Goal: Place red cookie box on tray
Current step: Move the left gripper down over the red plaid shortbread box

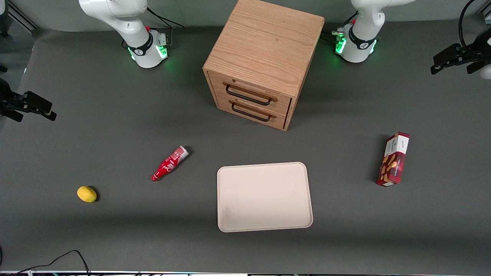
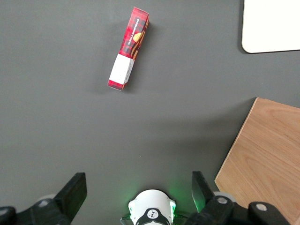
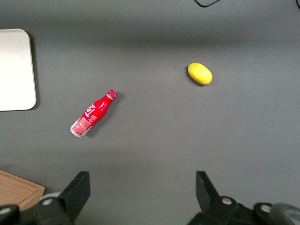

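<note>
Lying flat on the bench (image 1: 115,126): red cookie box (image 1: 393,160), long and narrow, dark red with a white end panel and cookie pictures, toward the working arm's end, well apart from everything else, nothing touching it. Its white end points away from the front camera. Same box seen from the left wrist camera (image 2: 128,48), resting alone on the grey surface.

Tray (image 1: 264,196): cream-beige, flat, rounded corners, low rim, near the bench edge closest to the front camera, about midway along it. Nothing lies on it. One corner shows at the left wrist camera (image 2: 272,26).

Gripper (image 2: 139,190): left arm's, held high above the bench near that arm's base, well apart from the box. Fingers (image 2: 75,190) spread wide, holding nothing.

Wooden drawer cabinet (image 1: 264,61): two drawers with dark handles, farther from the front camera than the tray, its front turned toward the tray.

Red bottle (image 1: 169,163): small, lying on its side, beside the tray toward the parked arm's end.

Yellow lemon-like fruit (image 1: 87,194): farther toward the parked arm's end, nearer the front camera than the bottle.
</note>
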### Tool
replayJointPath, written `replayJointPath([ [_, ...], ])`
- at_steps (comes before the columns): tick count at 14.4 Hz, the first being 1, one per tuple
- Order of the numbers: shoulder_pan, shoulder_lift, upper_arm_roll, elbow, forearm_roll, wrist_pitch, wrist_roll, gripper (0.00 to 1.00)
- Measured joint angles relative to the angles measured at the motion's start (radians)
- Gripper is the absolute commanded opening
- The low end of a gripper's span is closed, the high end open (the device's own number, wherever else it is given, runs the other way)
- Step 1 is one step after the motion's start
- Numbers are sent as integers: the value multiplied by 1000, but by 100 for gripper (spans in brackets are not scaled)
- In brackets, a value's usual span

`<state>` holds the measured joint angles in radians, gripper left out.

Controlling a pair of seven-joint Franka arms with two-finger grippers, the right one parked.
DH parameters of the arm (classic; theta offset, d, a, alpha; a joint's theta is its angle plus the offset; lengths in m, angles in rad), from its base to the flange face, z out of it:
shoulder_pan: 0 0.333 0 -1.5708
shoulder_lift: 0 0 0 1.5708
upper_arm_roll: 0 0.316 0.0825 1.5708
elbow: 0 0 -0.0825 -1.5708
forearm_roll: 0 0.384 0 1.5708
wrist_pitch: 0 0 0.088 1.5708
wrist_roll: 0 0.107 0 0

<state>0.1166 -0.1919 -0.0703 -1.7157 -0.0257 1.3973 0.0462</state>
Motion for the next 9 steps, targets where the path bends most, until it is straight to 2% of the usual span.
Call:
replayJointPath([
  [9,0,2,0,3,12,-28,1,100],
])
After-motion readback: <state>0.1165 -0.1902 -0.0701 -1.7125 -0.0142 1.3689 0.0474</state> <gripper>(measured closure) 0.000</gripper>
